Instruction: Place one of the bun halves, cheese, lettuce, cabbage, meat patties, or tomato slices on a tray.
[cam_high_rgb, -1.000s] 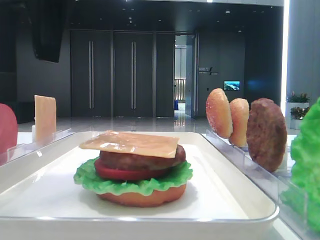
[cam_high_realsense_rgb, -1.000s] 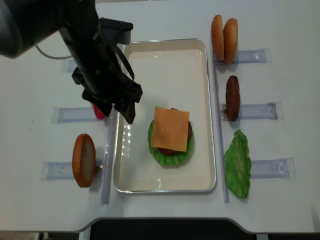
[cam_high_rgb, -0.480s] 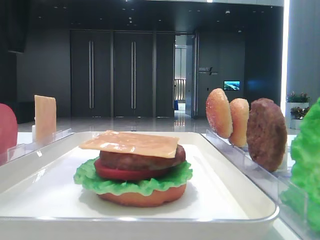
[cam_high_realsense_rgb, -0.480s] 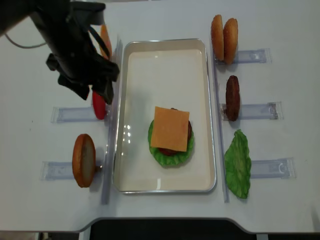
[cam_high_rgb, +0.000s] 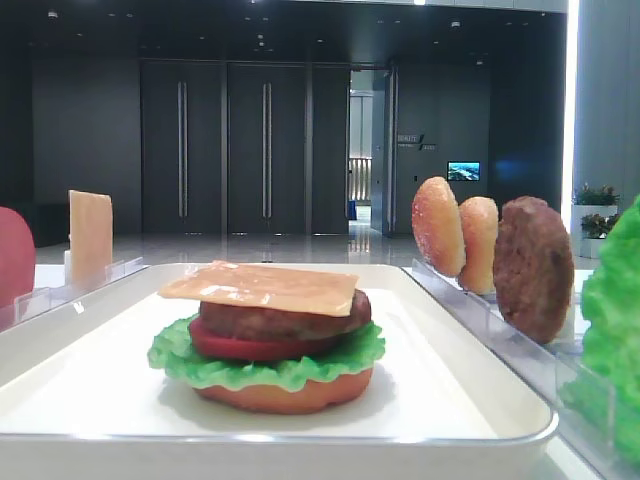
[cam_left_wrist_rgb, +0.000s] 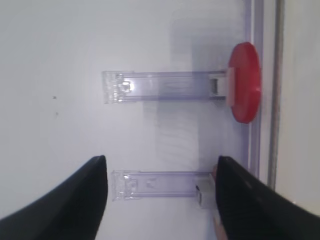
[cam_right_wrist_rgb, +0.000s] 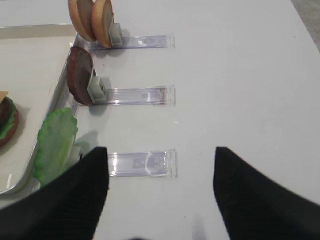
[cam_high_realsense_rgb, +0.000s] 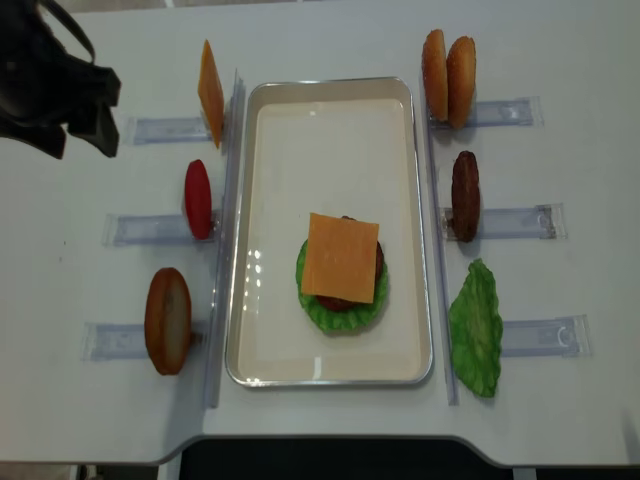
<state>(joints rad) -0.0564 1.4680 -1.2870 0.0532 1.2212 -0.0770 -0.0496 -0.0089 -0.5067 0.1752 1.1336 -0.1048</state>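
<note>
On the white tray (cam_high_realsense_rgb: 330, 120) sits a stack of bun base, lettuce, tomato and patty, with a cheese slice (cam_high_realsense_rgb: 340, 258) (cam_high_rgb: 260, 287) on top. A second cheese slice (cam_high_realsense_rgb: 210, 80) stands in a rack left of the tray, above a tomato slice (cam_high_realsense_rgb: 198, 198) (cam_left_wrist_rgb: 245, 82) and a bun half (cam_high_realsense_rgb: 167, 320). My left gripper (cam_high_realsense_rgb: 75, 140) (cam_left_wrist_rgb: 161, 160) hangs open and empty over the far-left table, well clear of the tray. My right gripper (cam_right_wrist_rgb: 160, 150) is open and empty short of the right racks. Cabbage is out of view.
Right of the tray, clear racks hold two bun halves (cam_high_realsense_rgb: 448, 65), a meat patty (cam_high_realsense_rgb: 465, 195) and a lettuce leaf (cam_high_realsense_rgb: 475, 328). The clear racks near my left gripper hold food. The tray's raised rim (cam_right_wrist_rgb: 62, 95) borders the right racks.
My left arm has drawn back from the tray's left edge to the far top-left and left the low view. The cheese stays on the stack.
</note>
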